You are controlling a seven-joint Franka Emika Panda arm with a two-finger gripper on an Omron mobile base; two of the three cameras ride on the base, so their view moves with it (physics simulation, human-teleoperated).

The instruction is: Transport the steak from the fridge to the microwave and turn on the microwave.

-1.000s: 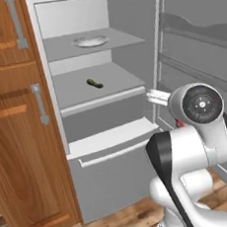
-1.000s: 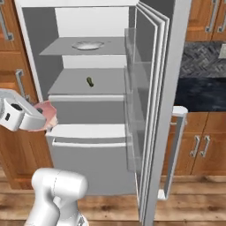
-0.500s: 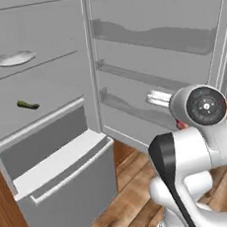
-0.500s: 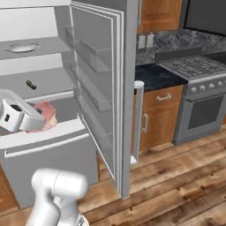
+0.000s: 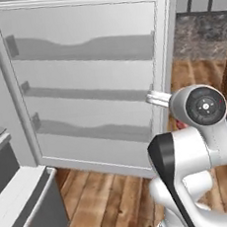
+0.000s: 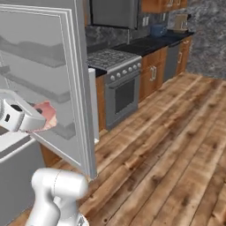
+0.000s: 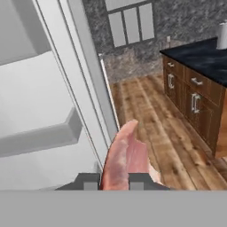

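no readable text, labels, brands, numbers or signs

The steak (image 7: 124,159) is red-pink with a paler edge. The fridge (image 5: 90,88) door is white-framed, its inside light grey. The floor (image 6: 176,150) is brown wood planks. The stove (image 6: 117,75) is grey, the cabinets (image 7: 193,102) brown wood, and the tabletop (image 7: 199,53) black.

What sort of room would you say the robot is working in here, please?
A home kitchen, most likely: an open fridge beside a gas stove, wooden cabinets under dark counters, and a plank floor.
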